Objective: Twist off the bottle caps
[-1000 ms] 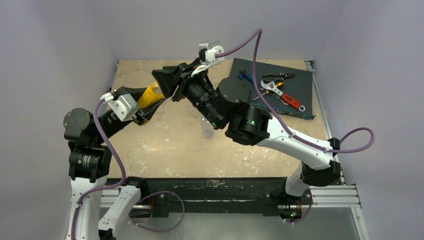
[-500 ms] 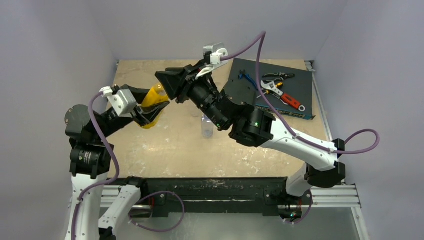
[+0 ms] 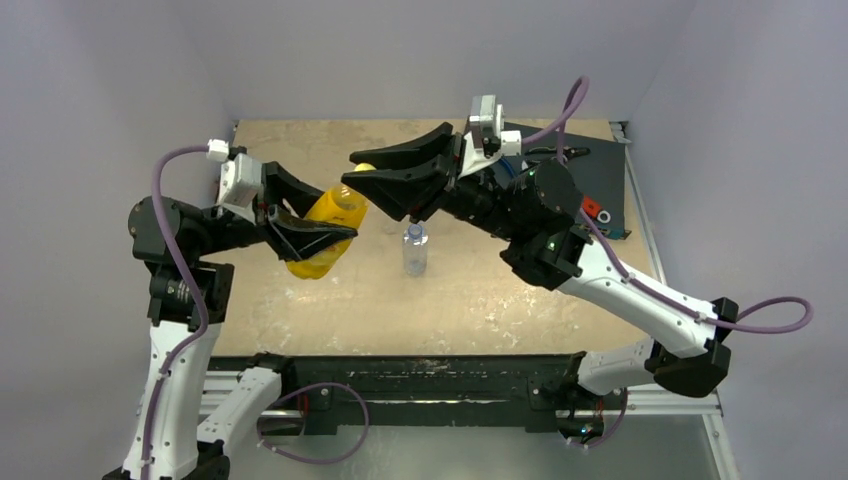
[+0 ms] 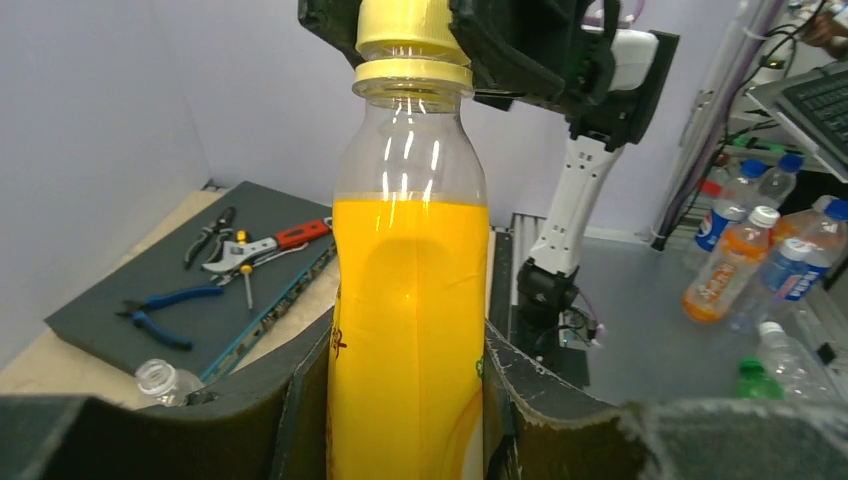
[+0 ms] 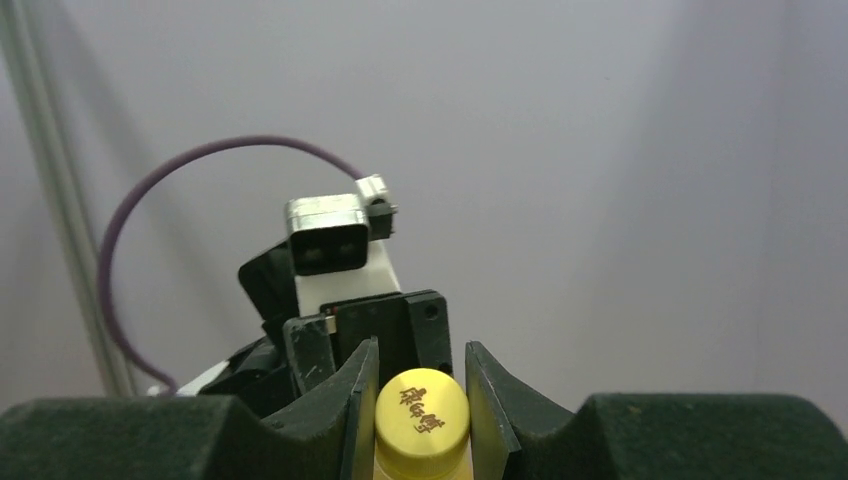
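Note:
The bottle of orange-yellow liquid (image 3: 322, 232) (image 4: 408, 300) is held above the table, tilted in the top view with its neck toward the right arm. My left gripper (image 3: 330, 234) (image 4: 408, 350) is shut on its body, one dark pad pressing each side. Its yellow cap (image 3: 362, 168) (image 4: 405, 25) (image 5: 421, 408) sits between the fingers of my right gripper (image 3: 368, 180) (image 5: 421, 400), which is shut on it from the top end. A small clear bottle (image 3: 415, 250) (image 4: 160, 378) stands upright on the table just right of the held bottle.
A dark mat (image 3: 600, 165) (image 4: 120, 300) with pliers and a red-handled wrench (image 4: 265, 243) lies at the table's back right, partly hidden by the right arm. Several other drink bottles (image 4: 770, 265) stand off the table beyond the right arm's base.
The left arm has swung the orange-yellow bottle up and toward the middle. The right arm has turned and shifted right, and its fingers have closed on the yellow cap.

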Controlling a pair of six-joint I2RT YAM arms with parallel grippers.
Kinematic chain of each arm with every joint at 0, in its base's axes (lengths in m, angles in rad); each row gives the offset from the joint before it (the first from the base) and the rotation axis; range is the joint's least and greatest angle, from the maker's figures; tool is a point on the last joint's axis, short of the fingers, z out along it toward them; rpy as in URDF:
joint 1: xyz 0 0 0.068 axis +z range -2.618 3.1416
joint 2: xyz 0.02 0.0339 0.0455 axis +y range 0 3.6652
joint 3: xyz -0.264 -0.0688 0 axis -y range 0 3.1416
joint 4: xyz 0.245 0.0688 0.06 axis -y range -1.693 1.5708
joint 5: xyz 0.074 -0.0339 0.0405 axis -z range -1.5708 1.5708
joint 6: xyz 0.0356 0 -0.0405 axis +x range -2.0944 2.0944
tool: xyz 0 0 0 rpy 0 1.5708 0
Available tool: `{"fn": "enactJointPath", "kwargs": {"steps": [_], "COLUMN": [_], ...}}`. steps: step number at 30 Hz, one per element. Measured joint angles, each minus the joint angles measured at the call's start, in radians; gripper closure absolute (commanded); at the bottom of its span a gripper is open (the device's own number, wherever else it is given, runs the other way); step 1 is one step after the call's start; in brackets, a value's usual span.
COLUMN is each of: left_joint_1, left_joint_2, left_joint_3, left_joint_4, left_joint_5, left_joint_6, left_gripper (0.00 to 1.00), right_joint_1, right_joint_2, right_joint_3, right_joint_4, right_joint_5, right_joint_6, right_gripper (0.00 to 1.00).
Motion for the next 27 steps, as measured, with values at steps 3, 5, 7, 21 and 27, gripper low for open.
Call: {"fn": "enactJointPath", "kwargs": {"steps": [3,5,7,21,27], "left_joint_1": [0.000,0.000,0.000,0.013,0.014], "left_joint_2": [0.007,0.008,0.007,-0.026,-0.072], "left_joint_3": [0.000,0.000,0.000,-0.002,0.020], "left_joint_4": [0.073,0.113,0.152,0.268,0.013], "left_joint_5": [0.047,0.069,0.087,0.050,-0.087], "left_joint_6": [-0.104,-0.159,-0.211,-0.304,0.046], "left_gripper": [1.00,1.00,1.00,1.00,1.00], "right_joint_1": [-0.053,-0.071,-0.083,-0.101,-0.072], "right_joint_2": [0.000,0.000,0.000,0.059,0.013], "right_joint_3": [-0.003,-0.003,-0.004,0.028,0.040], "right_joint_4": [0.032,0.053,0.083,0.253,0.127], "right_joint_5": [-0.171,-0.256,-0.327,-0.467,-0.228], "right_joint_6": [0.006,0.004,0.005,0.136,0.109], "right_gripper": [1.00,1.00,1.00,0.07,0.01]}}
